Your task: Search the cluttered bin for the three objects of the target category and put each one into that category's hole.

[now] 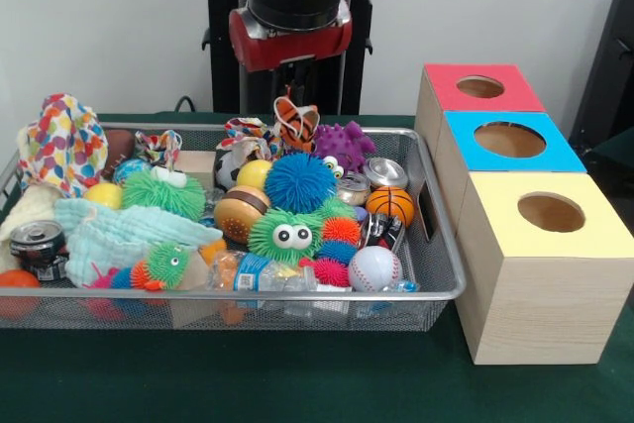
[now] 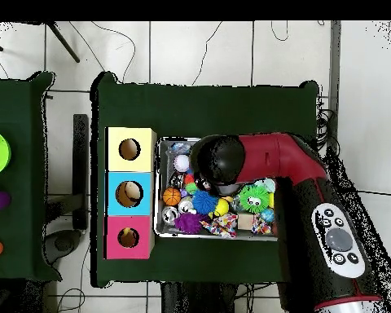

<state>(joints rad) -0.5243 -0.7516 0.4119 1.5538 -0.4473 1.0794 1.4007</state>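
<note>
Gripper [image 1: 295, 81]: only a thin dark stem shows under the red-and-black arm head at top centre of the front view, above the bin's far rim; cannot tell whether it is open or closed. In the overhead view the arm [image 2: 305, 175] covers the middle of the bin and hides the gripper.

Bin [image 1: 436, 245]: wire mesh tray on the green surface [image 1: 297, 373], filling the left and centre of the front view. Packed full.

Contents, front view:
- blue spiky ball [image 1: 299, 181] at centre, touching a yellow ball [image 1: 254, 174] on its left
- burger toy [image 1: 241, 213] just below the yellow ball
- green spiky ball with eyes [image 1: 285, 235] below the blue one
- orange spiky ball [image 1: 341, 230] and a pink spiky ball [image 1: 331, 271] to its right
- baseball [image 1: 374, 267] at the lower right of the bin
- basketball [image 1: 390, 204] above the baseball, beside a can [image 1: 383, 171]
- purple spiky toy [image 1: 343, 143] at the far rim
- striped tiger toy [image 1: 295, 120] left of it, just under the arm
- second green spiky toy [image 1: 161, 191] at centre left
- mint cloth [image 1: 119, 230] across the left part
- dark soda can [image 1: 38, 245] at the left edge
- patterned fabric [image 1: 61, 141] at upper left, rising over the rim

Boxes: three wooden boxes in a row on the right of the front view, touching each other, each with a round hole on top. Red box [image 1: 451, 91] farthest up, blue box [image 1: 471, 141] in the middle, yellow box [image 1: 584, 235] lowest. Nothing shows inside the holes.
</note>
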